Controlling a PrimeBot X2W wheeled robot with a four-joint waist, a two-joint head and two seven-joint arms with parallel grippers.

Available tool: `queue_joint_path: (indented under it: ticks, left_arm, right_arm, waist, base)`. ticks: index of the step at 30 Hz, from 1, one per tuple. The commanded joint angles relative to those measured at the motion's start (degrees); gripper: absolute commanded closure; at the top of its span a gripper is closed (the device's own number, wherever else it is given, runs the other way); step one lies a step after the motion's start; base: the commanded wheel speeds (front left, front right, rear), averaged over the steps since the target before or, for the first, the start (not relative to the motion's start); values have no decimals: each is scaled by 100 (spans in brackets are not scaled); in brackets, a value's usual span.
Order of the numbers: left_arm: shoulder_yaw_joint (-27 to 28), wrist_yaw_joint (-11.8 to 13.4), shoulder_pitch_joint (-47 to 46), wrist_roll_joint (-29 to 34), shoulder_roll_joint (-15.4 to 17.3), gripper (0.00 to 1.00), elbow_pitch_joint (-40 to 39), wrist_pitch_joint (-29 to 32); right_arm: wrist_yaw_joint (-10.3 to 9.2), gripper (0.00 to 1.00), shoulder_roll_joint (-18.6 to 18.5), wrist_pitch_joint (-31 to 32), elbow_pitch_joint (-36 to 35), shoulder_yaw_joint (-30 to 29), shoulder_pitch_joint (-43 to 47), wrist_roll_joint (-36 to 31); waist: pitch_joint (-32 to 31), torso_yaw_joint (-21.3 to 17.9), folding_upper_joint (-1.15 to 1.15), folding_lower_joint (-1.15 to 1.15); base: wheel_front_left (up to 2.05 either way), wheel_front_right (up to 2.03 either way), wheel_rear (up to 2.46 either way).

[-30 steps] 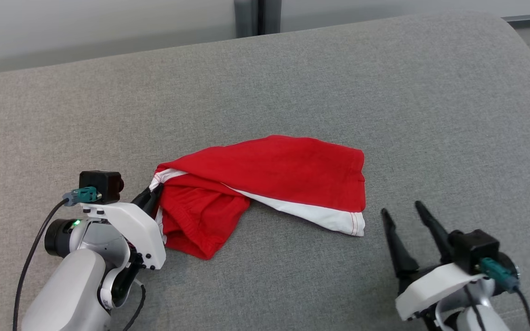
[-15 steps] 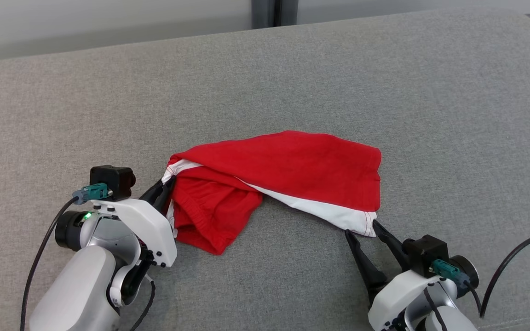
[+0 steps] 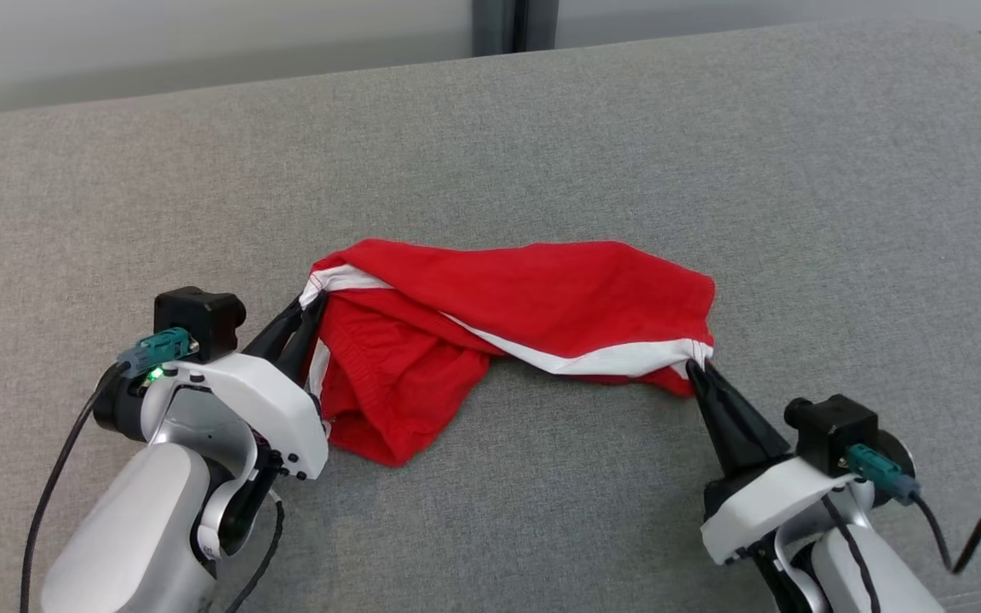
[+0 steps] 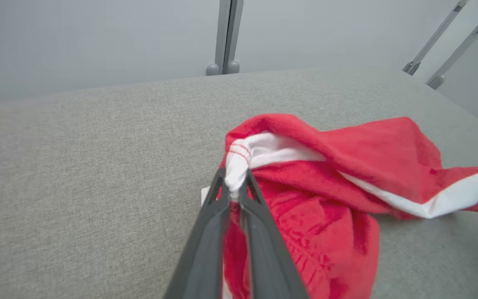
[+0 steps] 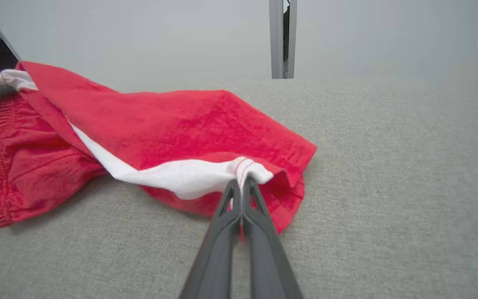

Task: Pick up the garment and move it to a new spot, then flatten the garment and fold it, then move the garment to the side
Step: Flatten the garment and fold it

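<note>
Quantity: two pincers, one per arm, each with two long, dark, tapered fingers on a white shell. My left gripper (image 3: 306, 305) sits at the near left. Its fingers are pressed together on a white-edged corner of the garment (image 3: 542, 294). My right gripper (image 3: 697, 369) sits at the near right. Its fingers are likewise clamped, pinching the opposite corner, where the white band (image 3: 601, 362) bunches at a hem sewn with red stitching.

Quantity: one garment. It is soft red knit cloth with the white band running along its near edge. It lies on the grey cushion (image 3: 542, 145), between the two grippers, in the middle of the head view. The cloth between the grips sags and wrinkles. A gathered, ribbed red lobe (image 3: 371, 383) falls toward me just beside the left gripper and rests on the cushion.

Long axis: left to right across me, from one grip to the other, with the right end slightly nearer.

Quantity: one cushion, a coarse woven grey surface with a rounded far edge. Beyond it stands one dark upright post (image 3: 514, 24) against a pale, smooth wall (image 3: 201, 51).
</note>
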Motion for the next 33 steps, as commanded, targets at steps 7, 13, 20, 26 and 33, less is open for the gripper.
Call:
queue_joint_path:
  ticks: [7,13,20,26,33]
  left_arm:
    - [33,32,-222,234,225,100,-675,-173]
    - [43,-2,-504,415,431,100,-1330,-151]
    - [195,63,-883,548,664,100,-2104,-25]
    - [413,165,-1070,481,768,100,-2502,30]
    - [488,149,-1027,329,792,100,-2564,42]
  right_arm:
    - [12,100,-331,48,-878,-307,-317,-22]
    - [12,100,-632,339,-1759,-821,-784,-159]
    - [12,100,-872,810,-2580,-1222,-1435,-224]
    - [12,100,-942,1060,-2810,-1433,-1688,-140]
    - [11,100,-948,1166,-2719,-1451,-1779,108]
  waist:
    - [-223,-26,0,0]
    - [-525,-15,0,0]
    - [-818,26,0,0]
    - [-956,84,0,0]
    - [-802,70,0,0]
  base:
    - [0,0,0]
    - [0,0,0]
    - [0,0,0]
    - [0,0,0]
    - [0,0,0]
